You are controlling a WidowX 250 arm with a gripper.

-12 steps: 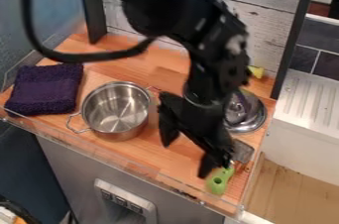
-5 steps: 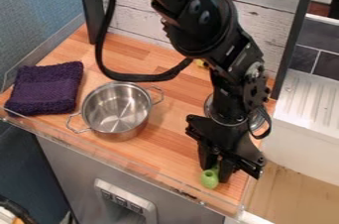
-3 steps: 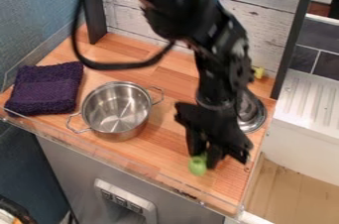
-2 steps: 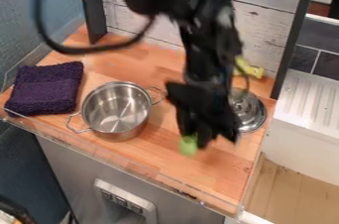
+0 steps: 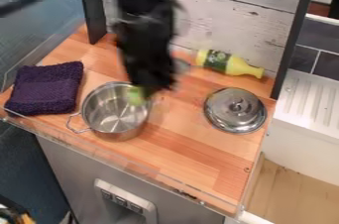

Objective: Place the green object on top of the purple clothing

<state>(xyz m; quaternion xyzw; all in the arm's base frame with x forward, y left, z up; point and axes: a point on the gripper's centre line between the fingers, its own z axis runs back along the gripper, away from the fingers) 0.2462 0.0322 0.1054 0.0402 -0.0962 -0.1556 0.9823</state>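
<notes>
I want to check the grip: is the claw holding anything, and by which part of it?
The claw holds the green-handled utensil, apparently by its handle; the green end sticks out, but the exact grip spot is hidden.

rough, matt purple cloth (image 5: 45, 89); glossy metal pot (image 5: 108, 119) and lid (image 5: 235, 110); smooth wood counter (image 5: 182, 161).

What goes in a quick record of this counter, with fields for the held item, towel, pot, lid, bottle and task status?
held: green object, shape unclear, in black gripper
towel: folded purple fabric, picture left
pot: round silver metal, lidless, beside towel
lid: round silver metal, knobbed, picture right
bottle: yellow, dark label, lying near wall
status: green object not yet on towel
</notes>
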